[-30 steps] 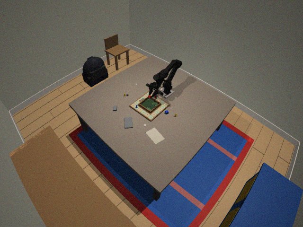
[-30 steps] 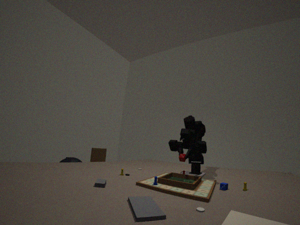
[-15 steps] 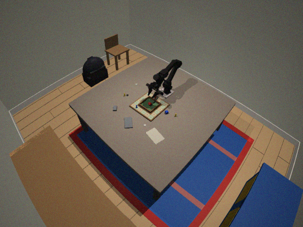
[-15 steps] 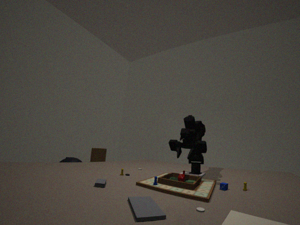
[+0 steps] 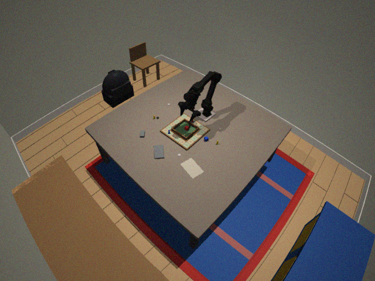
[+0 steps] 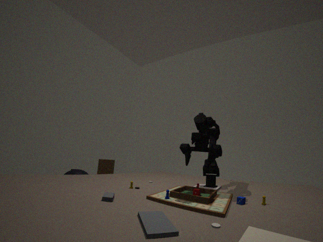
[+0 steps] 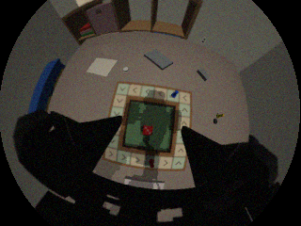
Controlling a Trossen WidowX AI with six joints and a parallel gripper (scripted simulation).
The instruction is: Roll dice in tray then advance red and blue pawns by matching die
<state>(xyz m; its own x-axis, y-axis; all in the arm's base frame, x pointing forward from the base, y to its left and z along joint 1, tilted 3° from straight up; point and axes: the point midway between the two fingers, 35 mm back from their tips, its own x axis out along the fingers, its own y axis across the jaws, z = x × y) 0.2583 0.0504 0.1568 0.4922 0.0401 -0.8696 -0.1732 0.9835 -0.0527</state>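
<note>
The red die (image 5: 186, 127) (image 6: 196, 191) (image 7: 149, 130) lies on the green floor of the brown-rimmed tray (image 5: 179, 133) (image 6: 190, 199) (image 7: 150, 101), which sits in the middle of the game board (image 5: 193, 139) (image 6: 208, 206) (image 7: 134, 90). My gripper (image 5: 187, 115) (image 7: 150, 127) is open and empty, hanging well above the tray. The blue die (image 5: 206, 139) (image 6: 240, 199) lies on the table right of the board. The blue pawn (image 5: 169, 132) (image 6: 167, 194) (image 7: 173, 94) stands on the board's left edge. The red pawn (image 6: 197, 185) (image 7: 150, 164) stands on the board's far edge, near the arm's base.
Two yellow pawns (image 5: 154, 116) (image 5: 217, 141) stand off the board. Two grey blocks (image 5: 158, 151) (image 5: 142, 133), a white sheet (image 5: 191, 167), a white disc (image 5: 179, 154) and a black disc (image 6: 137, 187) lie on the table around the board.
</note>
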